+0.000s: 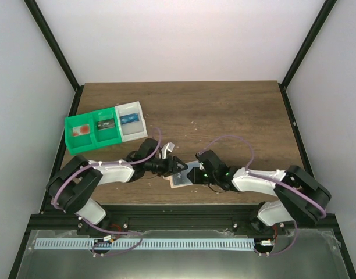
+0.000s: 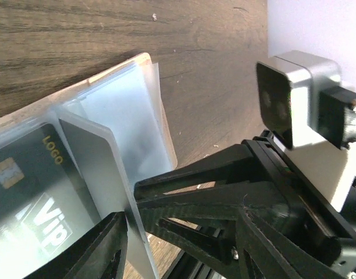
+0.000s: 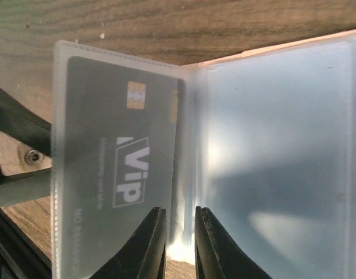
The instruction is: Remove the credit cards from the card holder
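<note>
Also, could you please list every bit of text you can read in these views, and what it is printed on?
"LOGO", gold, on the dark credit card in the card holder, left wrist view.
"Vip", white, on the same card, both wrist views.
Smaller print beside "Vip", right wrist view: too blurred to read.

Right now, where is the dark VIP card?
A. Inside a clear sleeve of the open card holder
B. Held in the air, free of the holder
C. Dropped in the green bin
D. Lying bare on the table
A: in the right wrist view the VIP card sits behind the clear plastic of a sleeve of the open card holder, and the sleeve's border shows past the card's edges.
</note>
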